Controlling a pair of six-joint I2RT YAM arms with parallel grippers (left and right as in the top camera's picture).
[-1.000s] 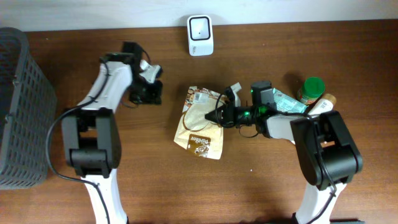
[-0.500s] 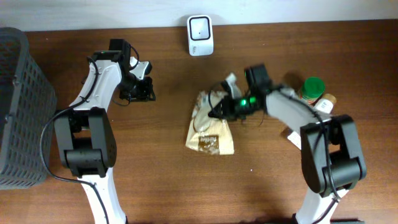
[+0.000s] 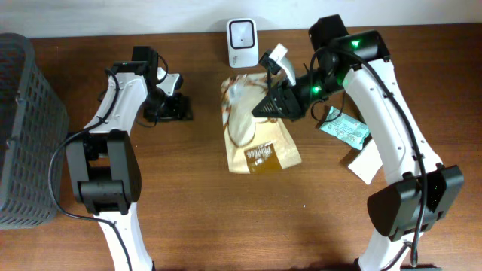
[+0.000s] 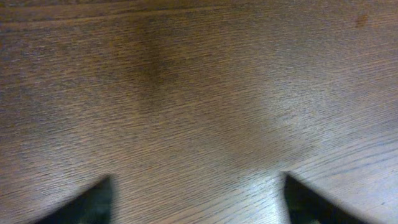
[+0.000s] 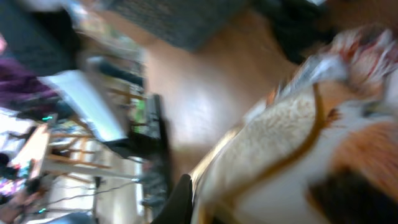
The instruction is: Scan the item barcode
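On the right side of the table (image 3: 226,226), a white card (image 3: 364,162) lies nearest, and a teal packet (image 3: 343,128) is just behind it. The tan bag (image 3: 263,154) is around the middle, and the right gripper (image 3: 263,108) is closed on its upper part. Further left, the left gripper (image 3: 175,108) hangs over bare wood, its fingers (image 4: 93,199) spread wide with nothing between them. A white scanner (image 3: 242,32) stands at the far edge, near the bag's top.

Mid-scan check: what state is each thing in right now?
left gripper: open, empty, over bare table.
right gripper: shut on snack bag.
scanner: standing at the table's back edge.
snack bag: held, crumpled, near the scanner.
teal packet: lying flat, untouched.
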